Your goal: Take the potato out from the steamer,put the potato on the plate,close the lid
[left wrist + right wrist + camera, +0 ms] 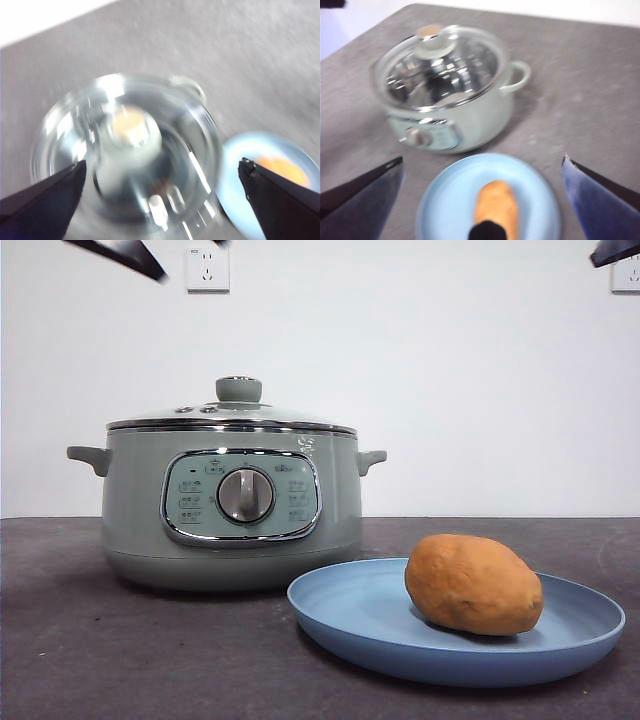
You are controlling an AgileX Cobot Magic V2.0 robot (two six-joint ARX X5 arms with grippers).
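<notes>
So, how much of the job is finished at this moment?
It looks finished. The potato lies on the blue plate, and the glass lid sits closed on the steamer. Nothing is in hand: the left gripper is open above the lid, the right gripper open above the plate. Only pulling the arms away seems left.

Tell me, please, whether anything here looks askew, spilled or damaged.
Nothing stands out: the lid sits level on the steamer, the potato rests inside the plate, and both grippers are open, holding nothing.
</notes>
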